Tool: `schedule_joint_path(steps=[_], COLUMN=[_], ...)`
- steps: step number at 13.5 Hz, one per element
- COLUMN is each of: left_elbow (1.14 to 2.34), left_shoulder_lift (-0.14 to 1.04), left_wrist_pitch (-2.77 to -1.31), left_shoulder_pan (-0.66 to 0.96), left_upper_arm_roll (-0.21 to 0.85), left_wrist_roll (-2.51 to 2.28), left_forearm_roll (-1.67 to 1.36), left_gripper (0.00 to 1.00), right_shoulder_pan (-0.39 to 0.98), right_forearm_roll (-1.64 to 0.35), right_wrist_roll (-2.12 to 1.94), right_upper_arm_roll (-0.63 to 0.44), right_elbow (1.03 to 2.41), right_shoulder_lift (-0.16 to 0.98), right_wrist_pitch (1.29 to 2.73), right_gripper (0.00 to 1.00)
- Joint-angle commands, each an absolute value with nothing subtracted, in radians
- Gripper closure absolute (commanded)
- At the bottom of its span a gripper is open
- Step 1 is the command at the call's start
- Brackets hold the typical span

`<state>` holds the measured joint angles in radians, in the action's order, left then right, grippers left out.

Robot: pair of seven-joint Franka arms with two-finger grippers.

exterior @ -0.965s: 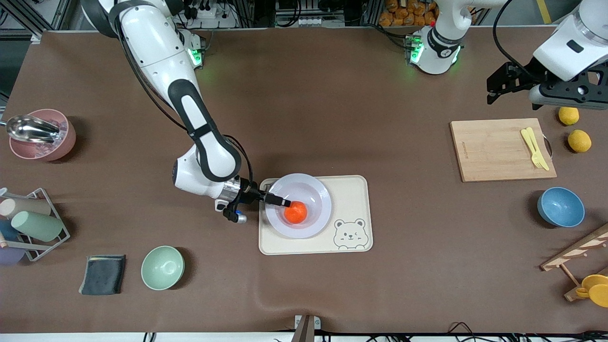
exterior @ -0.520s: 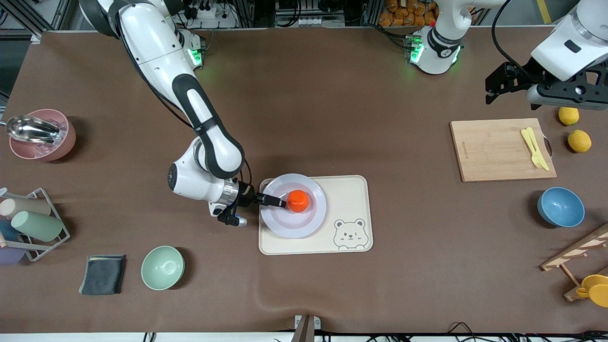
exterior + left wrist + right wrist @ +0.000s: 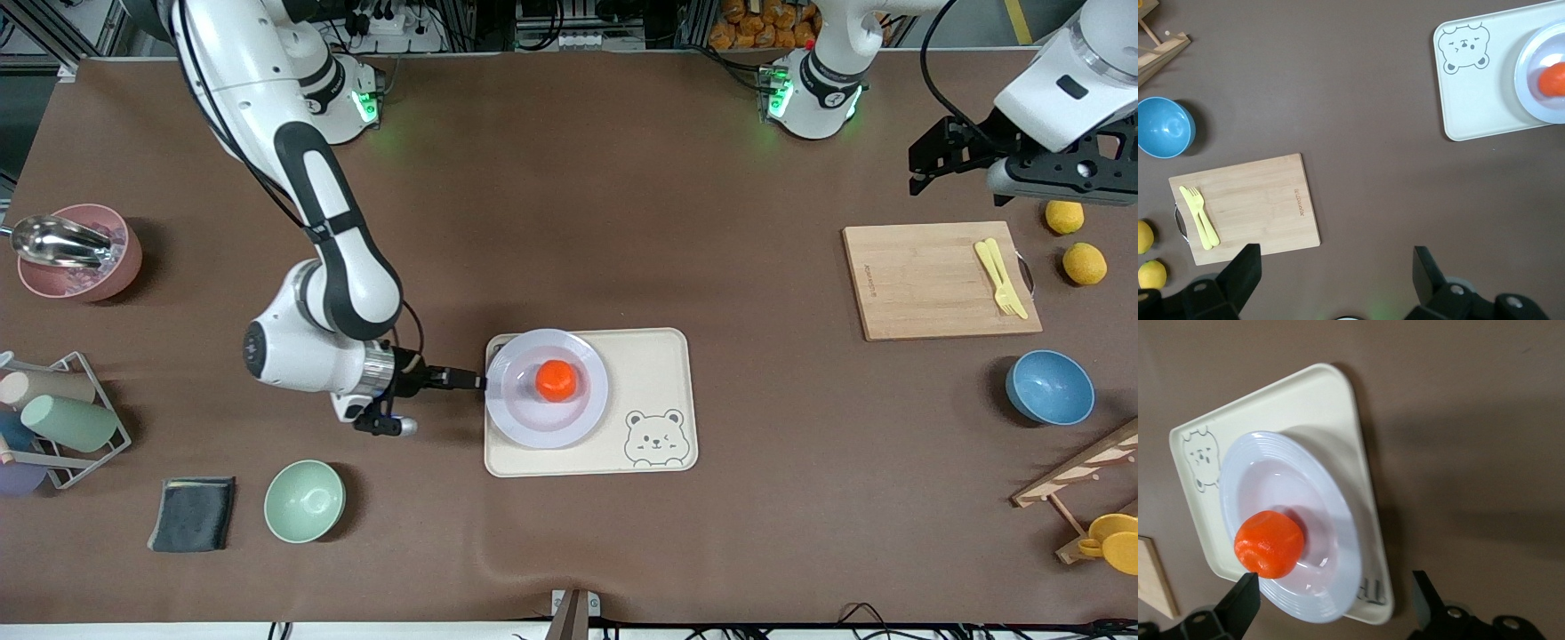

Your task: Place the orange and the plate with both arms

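Note:
The orange (image 3: 557, 380) sits in the middle of the plate (image 3: 524, 427), which lies flat on the cream bear-printed tray (image 3: 653, 373). My right gripper (image 3: 471, 380) is open and empty, low over the table just beside the tray's edge toward the right arm's end, clear of the plate. In the right wrist view the orange (image 3: 1269, 544), plate (image 3: 1258, 487) and tray (image 3: 1305, 407) lie ahead of the open right gripper (image 3: 1335, 587). My left gripper (image 3: 925, 169) waits open and empty, high over the table by the cutting board; the left gripper (image 3: 1336, 260) also shows in its wrist view.
A wooden cutting board (image 3: 938, 280) with yellow cutlery (image 3: 1000, 276), two lemons (image 3: 1085, 263) and a blue bowl (image 3: 1049, 387) are at the left arm's end. A green bowl (image 3: 304, 500), grey cloth (image 3: 193, 513), cup rack (image 3: 53, 418) and pink bowl (image 3: 76, 252) are at the right arm's end.
My right gripper let go of the plate and drew back toward the right arm's end. The plate settled flat on the tray and the orange rolled to its middle.

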<state>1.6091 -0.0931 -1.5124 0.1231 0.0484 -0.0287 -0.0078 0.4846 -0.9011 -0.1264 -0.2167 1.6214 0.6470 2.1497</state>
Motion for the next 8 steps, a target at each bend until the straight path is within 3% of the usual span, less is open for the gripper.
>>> schedule_joint_path(steps=[1, 3, 6, 8], left_elbow=[1.614, 1.605, 1.579, 1.58], left_shoulder_lift=[-0.098, -0.098, -0.078, -0.08], left_wrist_pitch=[-1.514, -1.514, -1.514, -1.514], left_shoulder_pan=[0.107, 0.104, 0.104, 0.104], left_upper_arm_roll=[0.049, 0.046, 0.046, 0.044], left_wrist_roll=[-0.022, -0.021, -0.023, -0.029], left_forearm_roll=[-0.018, -0.017, -0.015, -0.015], left_gripper=[0.0, 0.0, 0.0, 0.0], right_shoulder_pan=[0.456, 0.396, 0.275, 0.172], right_forearm_roll=[-0.796, -0.696, -0.438, -0.373], right_wrist_roll=[-0.101, -0.106, -0.124, -0.278], right_upper_arm_roll=[-0.273, -0.285, -0.273, -0.246], right_elbow=[1.608, 1.597, 1.592, 1.592], right_shoulder_lift=[0.586, 0.546, 0.496, 0.453], right_wrist_pitch=[2.019, 1.954, 1.959, 1.954], right_gripper=[0.0, 0.0, 0.0, 0.0])
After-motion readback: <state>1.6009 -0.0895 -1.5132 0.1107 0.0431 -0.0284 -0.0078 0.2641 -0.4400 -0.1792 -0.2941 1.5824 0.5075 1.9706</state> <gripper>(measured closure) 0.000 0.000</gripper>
